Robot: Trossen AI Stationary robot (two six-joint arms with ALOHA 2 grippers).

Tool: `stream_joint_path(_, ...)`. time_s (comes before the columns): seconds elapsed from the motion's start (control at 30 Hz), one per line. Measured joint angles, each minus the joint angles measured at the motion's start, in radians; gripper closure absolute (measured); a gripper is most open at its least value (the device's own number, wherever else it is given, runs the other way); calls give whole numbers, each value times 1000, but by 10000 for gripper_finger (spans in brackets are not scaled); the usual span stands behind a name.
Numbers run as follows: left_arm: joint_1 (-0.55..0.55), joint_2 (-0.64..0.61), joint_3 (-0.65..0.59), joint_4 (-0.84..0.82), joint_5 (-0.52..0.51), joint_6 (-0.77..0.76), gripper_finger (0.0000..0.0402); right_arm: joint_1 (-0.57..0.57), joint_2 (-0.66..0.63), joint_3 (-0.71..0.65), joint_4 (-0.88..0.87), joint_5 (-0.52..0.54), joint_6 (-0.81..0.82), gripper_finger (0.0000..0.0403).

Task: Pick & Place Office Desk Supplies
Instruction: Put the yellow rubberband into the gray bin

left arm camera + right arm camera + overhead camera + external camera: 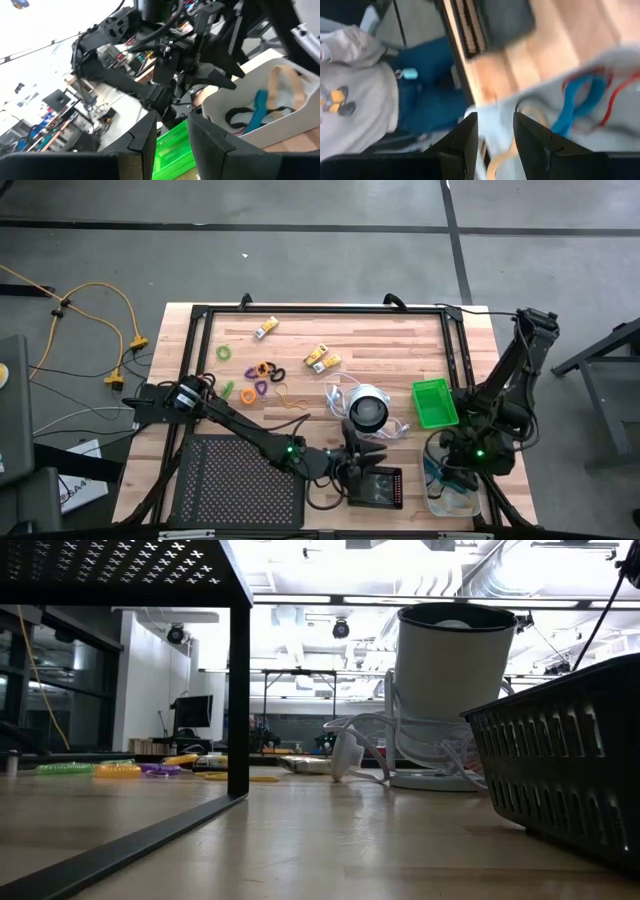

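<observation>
Yellow-and-white packs (265, 328) (320, 358) and green, orange and purple loops (258, 375) lie loose on the far-left part of the wooden table. My left gripper (362, 452) (172, 145) is held level over the near middle, open, with nothing between its fingers. My right gripper (462, 465) (495, 135) slants down over the clear tray (452, 492), open. The tray holds a teal loop (575, 102), a red cord (620, 95), a dark cord (240, 117) and a tan band (282, 85). I cannot tell whether the right fingers touch the tan band.
A round white-and-black object (367, 410) with a white cord stands mid-table beside a green tray (434, 402). A small black tray (378, 485) and a large black mesh stand (240, 478) sit at the near edge. A person in blue trousers (420, 100) stands at the near side of the table.
</observation>
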Motion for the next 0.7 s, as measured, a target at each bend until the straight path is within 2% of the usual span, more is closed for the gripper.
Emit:
stream_joint_path(0.2, 0, -20, 0, -29, -57, -8, 297, -123, -8, 0, 19, 40, -225, 291)
stream_joint_path(0.43, 5, -67, 0, -171, -81, -78, 297, -261, -37, 0, 21, -19, -399, 291)
stream_joint_path(0.7, 56, -195, -1, -528, 87, -260, 297, -330, -43, 0, -6, -50, -501, 291)
